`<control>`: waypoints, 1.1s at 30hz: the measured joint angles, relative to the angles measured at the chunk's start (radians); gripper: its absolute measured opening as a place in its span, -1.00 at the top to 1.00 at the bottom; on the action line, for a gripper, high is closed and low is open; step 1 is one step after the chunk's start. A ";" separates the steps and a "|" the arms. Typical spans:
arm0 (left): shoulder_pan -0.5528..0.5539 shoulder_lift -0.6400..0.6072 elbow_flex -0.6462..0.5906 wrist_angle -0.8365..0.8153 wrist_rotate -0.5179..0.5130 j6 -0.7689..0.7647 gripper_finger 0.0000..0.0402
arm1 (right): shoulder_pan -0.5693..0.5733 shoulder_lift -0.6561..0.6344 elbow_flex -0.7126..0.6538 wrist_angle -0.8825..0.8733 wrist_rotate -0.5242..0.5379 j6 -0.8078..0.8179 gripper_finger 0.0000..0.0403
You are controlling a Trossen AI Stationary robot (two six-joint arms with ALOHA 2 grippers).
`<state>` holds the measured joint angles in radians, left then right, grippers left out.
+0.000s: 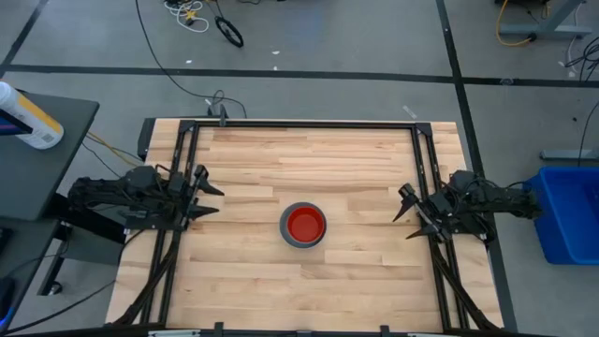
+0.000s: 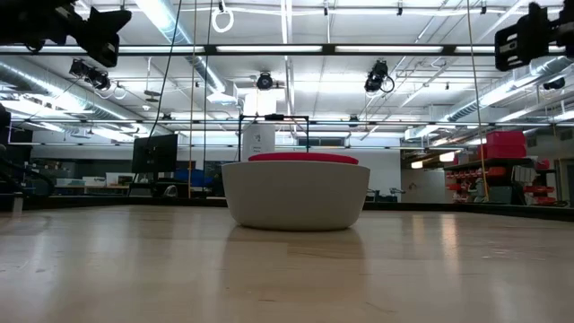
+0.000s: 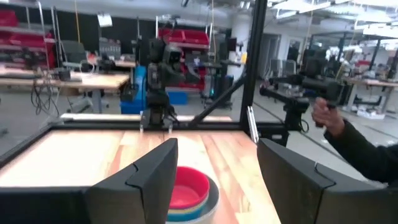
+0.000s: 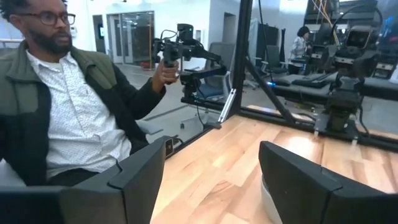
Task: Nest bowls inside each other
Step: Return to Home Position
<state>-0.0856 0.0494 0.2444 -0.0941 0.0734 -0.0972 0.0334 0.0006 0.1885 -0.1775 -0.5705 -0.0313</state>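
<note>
The bowls stand nested in one stack (image 1: 303, 226) at the middle of the wooden table. The red bowl (image 3: 186, 185) lies on top, with yellow and light blue rims below it, all inside the grey bowl (image 2: 296, 196), whose base rests on the table. My left gripper (image 1: 219, 199) hovers open at the table's left side, pointing level toward the stack. At the table's right side my right gripper (image 1: 404, 223) also hovers open. Each is well clear of the bowls, with nothing between its fingers (image 3: 149, 180) (image 4: 140, 180).
Black frame rails (image 1: 182, 178) run along the table's left, right and far edges. A person (image 4: 68, 118) sits beside the table, one hand (image 3: 326, 115) on a control handle. A blue bin (image 1: 566, 211) stands right of the table, and a bottle (image 1: 28, 117) lies on a side table at left.
</note>
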 joint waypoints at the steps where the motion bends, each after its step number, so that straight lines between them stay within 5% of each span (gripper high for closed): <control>1: 0.000 0.000 -0.015 0.026 -0.003 0.002 -0.13 | 0.002 0.000 -0.014 0.012 0.007 0.009 -0.31; 7: 0.000 0.000 -0.108 0.163 -0.004 0.019 -0.13 | 0.003 0.000 -0.060 0.060 0.019 0.043 -0.23; 33: 0.000 -0.001 -0.223 0.227 -0.095 0.002 -0.13 | 0.019 -0.001 -0.138 0.117 0.019 0.085 0.03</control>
<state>-0.0853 0.0479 0.0209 0.1326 -0.0212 -0.0952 0.0525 -0.0002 0.0509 -0.0605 -0.5510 0.0532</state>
